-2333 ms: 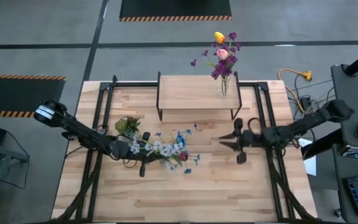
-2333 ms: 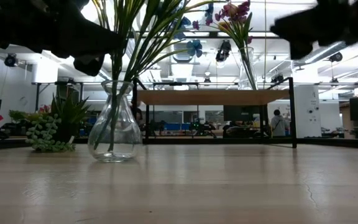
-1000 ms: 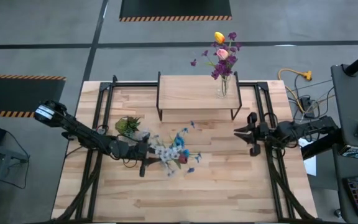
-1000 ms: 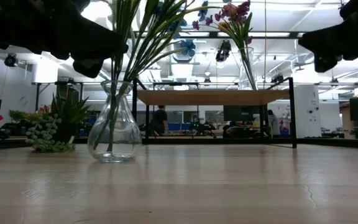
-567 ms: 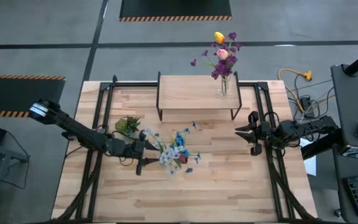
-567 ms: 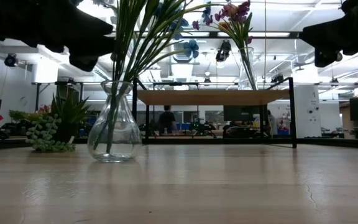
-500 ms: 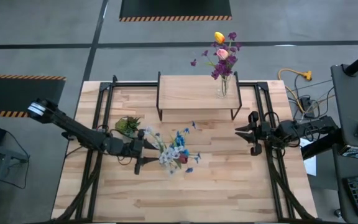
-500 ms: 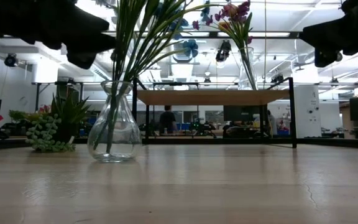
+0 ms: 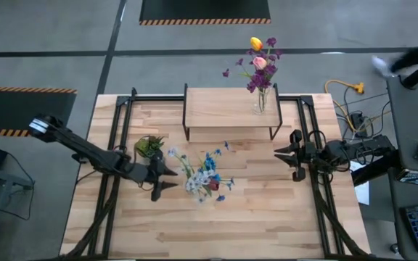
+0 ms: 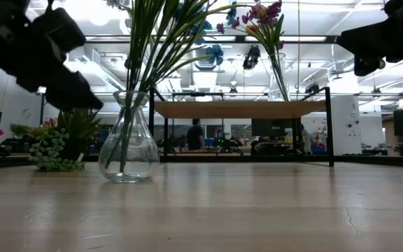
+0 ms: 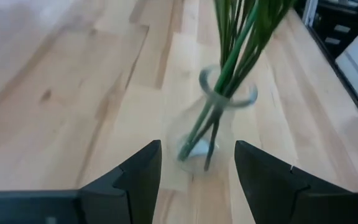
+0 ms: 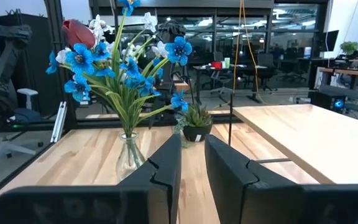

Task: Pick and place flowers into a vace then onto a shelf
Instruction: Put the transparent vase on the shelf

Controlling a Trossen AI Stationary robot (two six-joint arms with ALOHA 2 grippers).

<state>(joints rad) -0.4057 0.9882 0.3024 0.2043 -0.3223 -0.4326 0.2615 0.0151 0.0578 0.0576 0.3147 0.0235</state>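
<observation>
Glass vase (image 10: 129,140) of blue and white flowers (image 9: 203,176) upright mid-table; both arms clear of it.

Left gripper (image 9: 160,177) sits just beside the vase on the potted plant's (image 9: 148,147) side, fingers (image 11: 140,173) partly open, holding nothing; green stalks and vase neck show beyond the gap. Right gripper (image 9: 287,155) hangs well apart near the table's right rail, fingers nearly closed, empty. Shelf (image 9: 229,108) stands at the far edge, a second vase (image 9: 260,100) of purple, pink and yellow blooms on its right end.
</observation>
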